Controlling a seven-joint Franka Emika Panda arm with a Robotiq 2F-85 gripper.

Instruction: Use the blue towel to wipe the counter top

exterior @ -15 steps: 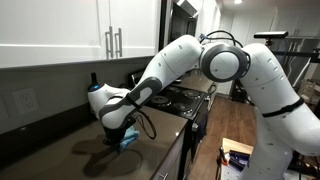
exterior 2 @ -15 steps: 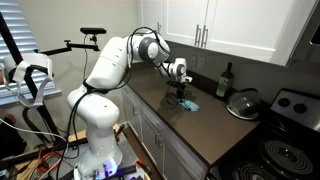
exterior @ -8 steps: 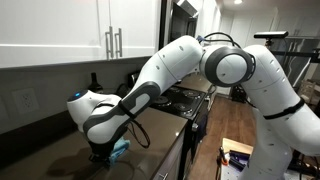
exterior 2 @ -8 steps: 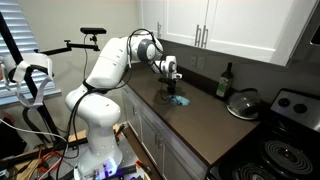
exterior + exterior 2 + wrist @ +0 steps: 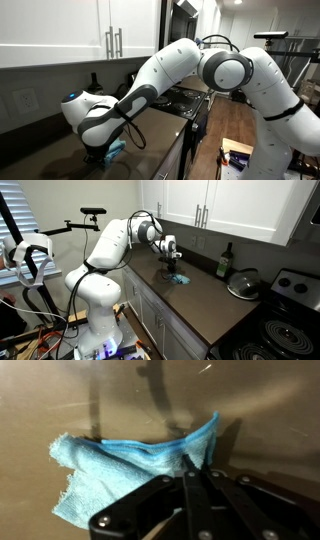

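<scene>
White cabinets point(image 5: 60, 30) are hanging across the upper left of an exterior view, above the dark glossy counter point(image 5: 160, 135). The arm point(image 5: 170, 65) is reaching down from the right to the lower left of the frame. Compared with a second ago, its wrist is sitting lower and further left, and the blue towel point(image 5: 115, 148) is lying correspondingly lower and further left. This looks like a wiping stroke in progress rather than a grasp being set up. The jaws are hiding behind the wrist here, so their state is not showing.

Turning to the exterior view that looks along the counter point(image 5: 200, 310) toward the stove point(image 5: 285, 330) at lower right, the arm point(image 5: 110, 245) is bending in from the left. The blue towel point(image 5: 178, 279) is resting on the dark slab just under the wrist, slightly left of its place a second ago and so further from the bottle point(image 5: 224, 262) and the pot lid point(image 5: 243, 282). A long stretch toward the stove is probably still waiting to be wiped.

Seen from the wrist, the brown counter point(image 5: 60, 390) is filling the frame. The blue towel point(image 5: 120, 465) is spreading left of centre. The jaws are coming up from the bottom edge, pressed together and pinching the towel's right-hand fold, so the cloth is trailing to their left.
</scene>
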